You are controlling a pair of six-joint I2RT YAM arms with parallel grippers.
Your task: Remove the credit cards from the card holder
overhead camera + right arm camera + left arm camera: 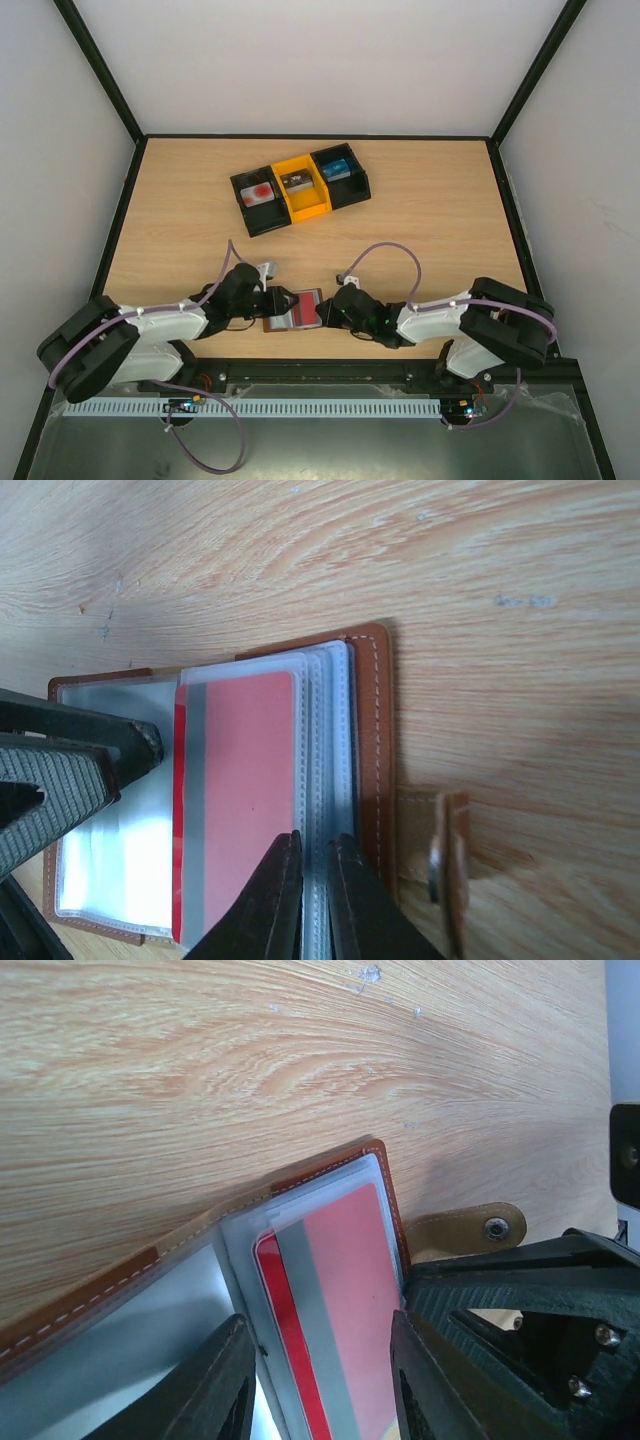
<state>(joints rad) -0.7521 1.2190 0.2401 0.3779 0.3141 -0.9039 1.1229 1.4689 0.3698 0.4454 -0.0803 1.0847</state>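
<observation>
We see robot lab cell: wood-grain desk (pixel 440 220) boxed by white panels (pixel 320 60), black frame (pixel 98 65), purple cables (pixel 390 247) looping.

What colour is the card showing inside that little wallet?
The card is red-pink with a grey stripe; right wrist view.

Stitched leather-like card holder (pixel 375 730), glossy clear plastic sleeves (pixel 330 730), smooth red credit card (pixel 250 780), wood-grain table (pixel 400 550).

Brown card holder (pixel 293 309) open (pages fanned); red-pink credit card (pixel 245 780) in clear sleeve.
</observation>
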